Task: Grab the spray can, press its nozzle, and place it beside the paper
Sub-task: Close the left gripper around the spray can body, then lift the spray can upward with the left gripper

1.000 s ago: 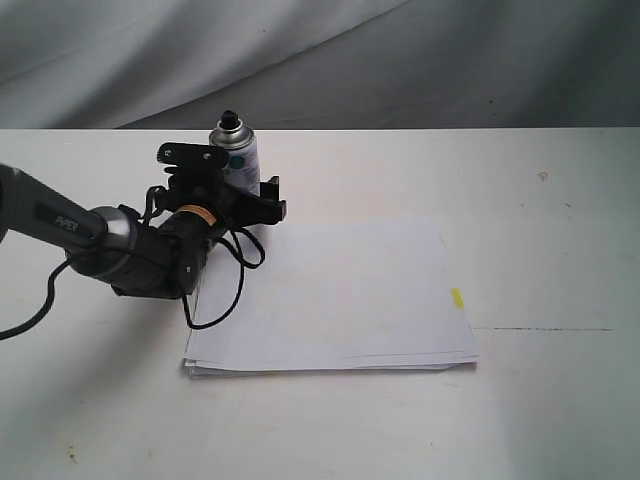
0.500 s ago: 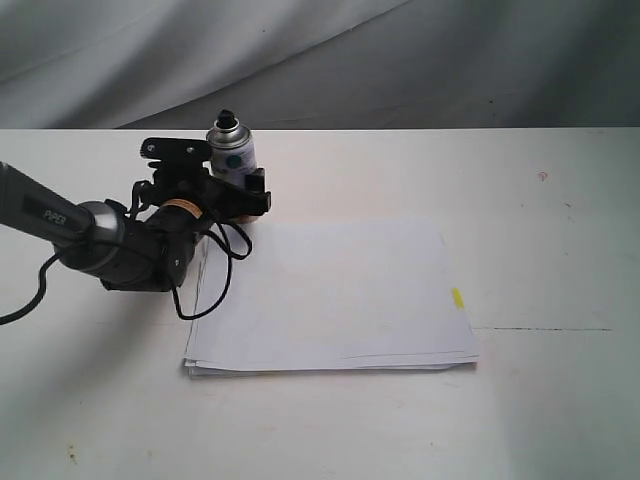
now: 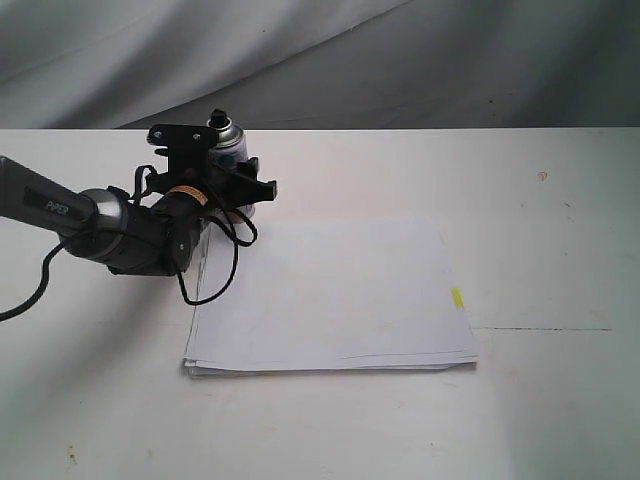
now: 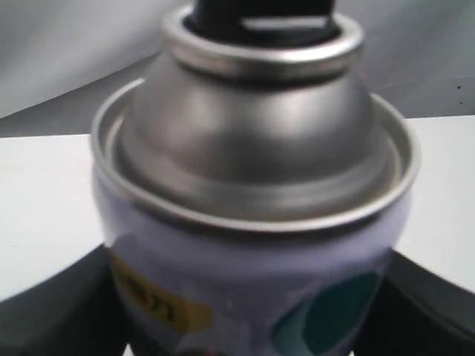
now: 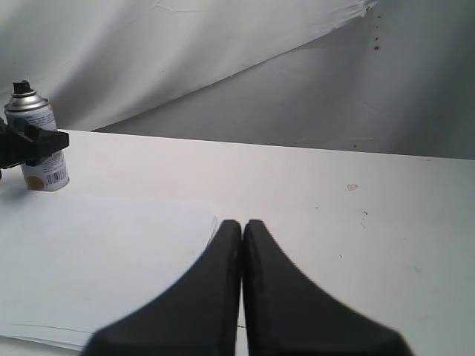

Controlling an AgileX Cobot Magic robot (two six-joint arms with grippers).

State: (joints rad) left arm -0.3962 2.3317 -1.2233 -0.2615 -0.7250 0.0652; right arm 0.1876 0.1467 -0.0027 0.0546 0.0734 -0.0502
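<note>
The spray can (image 3: 229,146) stands upright just past the far left corner of the paper (image 3: 340,300), its black nozzle (image 3: 219,119) on top. My left gripper (image 3: 243,187) is shut on the can's body. In the left wrist view the can (image 4: 252,222) fills the picture, with the silver dome, the nozzle (image 4: 260,15) and dark fingers (image 4: 52,311) on both sides. The right wrist view shows the can (image 5: 31,117) held far off, beyond the paper (image 5: 96,259). My right gripper (image 5: 243,226) is shut on nothing, out of the exterior view.
A white table (image 3: 540,230) carries everything, with a grey cloth backdrop (image 3: 400,60) behind its far edge. The paper has a small yellow tab (image 3: 457,298) at its right edge. The left arm's black cable (image 3: 215,285) loops over the paper's left edge.
The left gripper and the can it holds have shifted a little to the left and farther back, off the paper's corner. The paper has not moved.
</note>
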